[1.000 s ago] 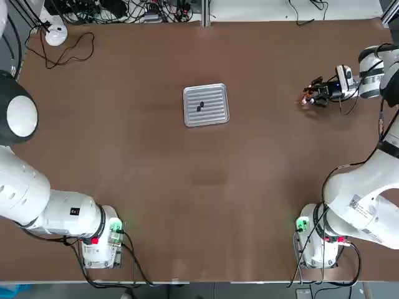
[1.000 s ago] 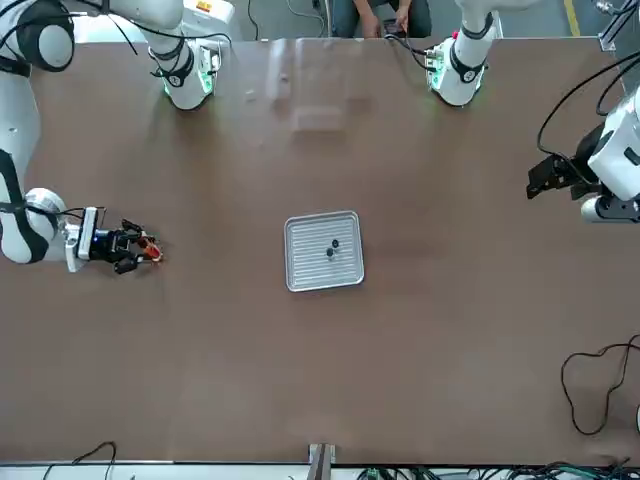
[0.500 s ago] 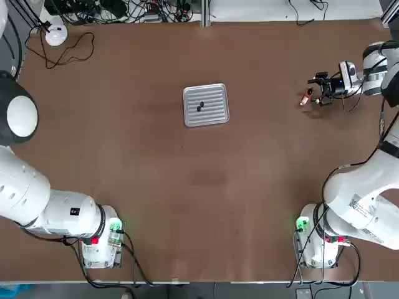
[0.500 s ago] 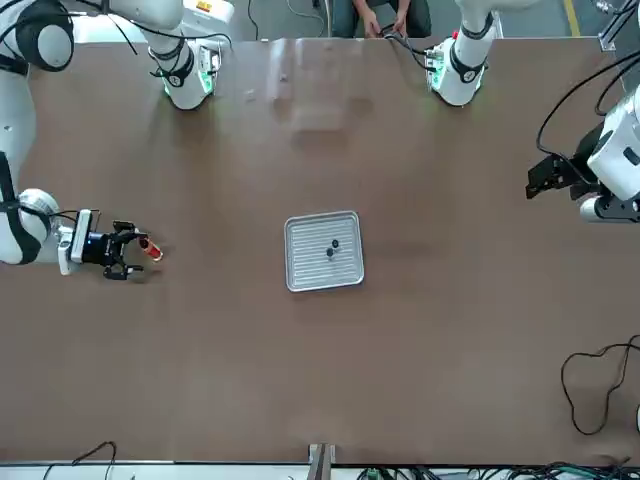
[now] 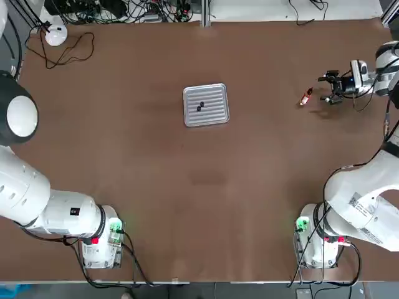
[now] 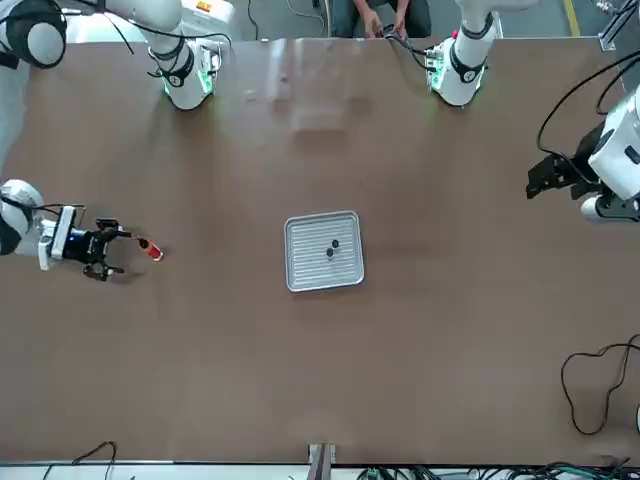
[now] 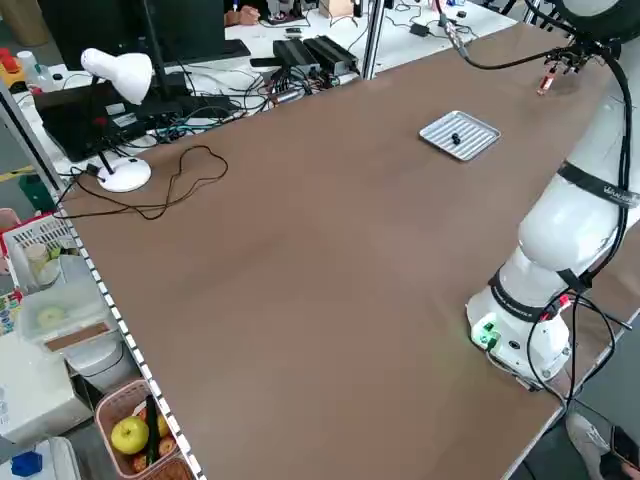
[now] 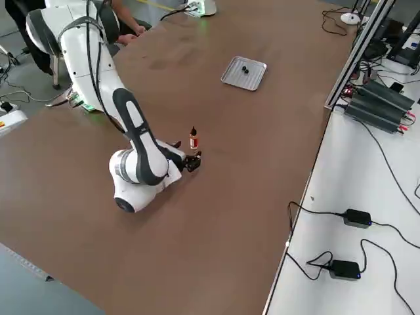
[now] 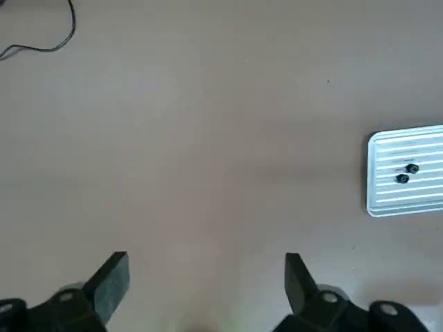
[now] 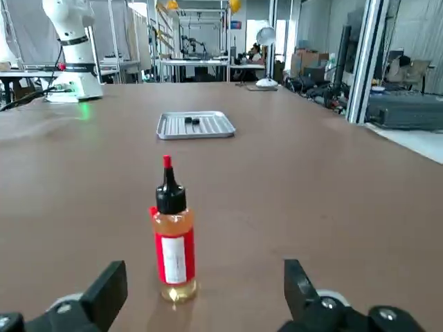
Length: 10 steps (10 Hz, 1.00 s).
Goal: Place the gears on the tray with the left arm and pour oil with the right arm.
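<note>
Gear half of the job done, by the look of it: both gears (image 5: 200, 106) down on the ribbed floor of the tray (image 5: 215, 114), close beside each other near its middle, with the tray alone around the centre of the table (image 5: 156, 187). Left gripper (image 6: 540, 180) parked off at the robot's own left edge, well apart from the tray, jaws spread wide and holding nothing (plain enough from its own wrist view, bare tabletop between the fingers (image 9: 111, 280)). Oil half now in hand. Oil bottle (image 5: 305, 97) upright on the table far out on the robot's right, well apart from the tray, dark cap and red tip pointing up, touched by nothing. Right gripper (image 5: 324, 88) low over the table just beyond the bottle on the side away from the tray, jaws wide and empty, facing the bottle (image 10: 173, 242) with a clear gap to it. No telling from here whether any oil has reached the tray. If the pour is yet to come, next move calls for this: ease forward until the fingers bracket the labelled body, close gently so as not to tip so slim a thing, lift, carry over to the tray, then tilt the tip down above the gears.
</note>
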{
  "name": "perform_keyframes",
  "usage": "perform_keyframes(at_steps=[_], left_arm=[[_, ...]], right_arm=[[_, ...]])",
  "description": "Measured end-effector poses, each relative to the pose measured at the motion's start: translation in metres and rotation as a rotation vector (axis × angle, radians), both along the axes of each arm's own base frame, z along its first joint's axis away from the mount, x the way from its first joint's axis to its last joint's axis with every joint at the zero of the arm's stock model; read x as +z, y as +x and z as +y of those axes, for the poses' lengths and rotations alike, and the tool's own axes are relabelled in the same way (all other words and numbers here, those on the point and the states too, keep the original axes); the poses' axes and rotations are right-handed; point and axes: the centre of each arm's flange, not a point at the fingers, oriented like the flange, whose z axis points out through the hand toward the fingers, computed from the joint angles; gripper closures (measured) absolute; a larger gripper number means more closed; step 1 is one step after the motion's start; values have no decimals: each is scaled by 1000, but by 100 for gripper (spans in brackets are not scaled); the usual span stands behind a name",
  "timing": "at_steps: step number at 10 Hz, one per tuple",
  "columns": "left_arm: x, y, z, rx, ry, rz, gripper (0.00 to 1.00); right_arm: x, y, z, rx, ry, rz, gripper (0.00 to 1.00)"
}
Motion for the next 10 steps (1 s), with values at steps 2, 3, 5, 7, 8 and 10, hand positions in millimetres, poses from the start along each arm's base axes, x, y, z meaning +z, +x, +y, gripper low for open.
perform_keyframes(at_steps=[2, 3, 5, 7, 8, 10], left_arm=[[1, 0, 0, -3, 0, -1, 1], [1, -1, 0, -5, -1, -3, 1], [3, -2, 0, -7, -1, -4, 1], [4, -3, 0, -7, -1, -4, 1], [6, -3, 1, -6, -1, -6, 1], [13, -6, 1, -5, -2, -18, 1]], right_arm=[[48, 31, -19, -10, -66, 101, 0], [74, 45, -24, -18, -105, 150, 0], [125, 60, -28, -17, -147, 253, 0], [182, 68, -36, -33, -235, 318, 0], [218, 69, -37, -49, -298, 337, 0], [292, 68, -22, -89, -427, 373, 0]])
